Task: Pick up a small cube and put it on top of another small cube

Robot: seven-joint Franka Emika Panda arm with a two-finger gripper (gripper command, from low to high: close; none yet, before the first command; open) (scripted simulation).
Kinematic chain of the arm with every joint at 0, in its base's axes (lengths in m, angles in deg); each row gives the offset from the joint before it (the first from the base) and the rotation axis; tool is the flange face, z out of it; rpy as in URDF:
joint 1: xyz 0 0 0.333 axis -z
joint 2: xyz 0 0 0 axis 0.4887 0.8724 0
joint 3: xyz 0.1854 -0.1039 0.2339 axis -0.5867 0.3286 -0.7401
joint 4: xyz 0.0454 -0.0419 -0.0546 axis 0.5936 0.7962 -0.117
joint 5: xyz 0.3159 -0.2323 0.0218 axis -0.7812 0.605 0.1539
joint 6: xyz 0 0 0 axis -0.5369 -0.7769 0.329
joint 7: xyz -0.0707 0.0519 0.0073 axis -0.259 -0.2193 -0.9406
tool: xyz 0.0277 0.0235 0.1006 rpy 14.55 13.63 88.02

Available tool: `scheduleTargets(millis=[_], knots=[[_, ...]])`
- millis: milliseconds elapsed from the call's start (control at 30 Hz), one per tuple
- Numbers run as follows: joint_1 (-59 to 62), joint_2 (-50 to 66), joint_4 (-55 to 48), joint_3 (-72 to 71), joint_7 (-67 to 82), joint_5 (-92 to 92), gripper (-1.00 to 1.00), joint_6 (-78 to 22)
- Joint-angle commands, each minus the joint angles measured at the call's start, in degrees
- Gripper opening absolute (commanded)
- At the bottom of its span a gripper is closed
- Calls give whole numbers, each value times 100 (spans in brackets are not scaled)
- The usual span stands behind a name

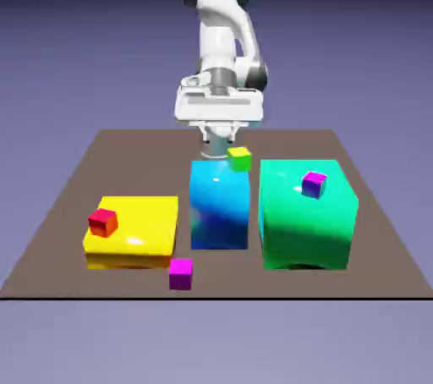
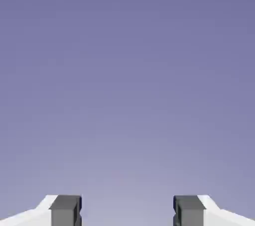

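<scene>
My two-finger claw [image 2: 127, 212] spread wide and empty (only backdrop ahead), tiny plain magenta-pink cube [image 1: 180, 273] on brown tabletop [image 1: 51, 230], beside flat yellow block [image 1: 134, 232]

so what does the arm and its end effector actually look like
The arm is glossy white with rounded, bulbous links and dark grey caps at the joints. Its hand is a wide white block. The end effector has two squared dark grey finger tips on white angled mounts. No cables or markings show.
</scene>
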Motion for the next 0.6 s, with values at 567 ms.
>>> scheduleTargets(millis=[567], knots=[[-794, 3738, -2370, 1481, 785, -705, 0, -2589]])
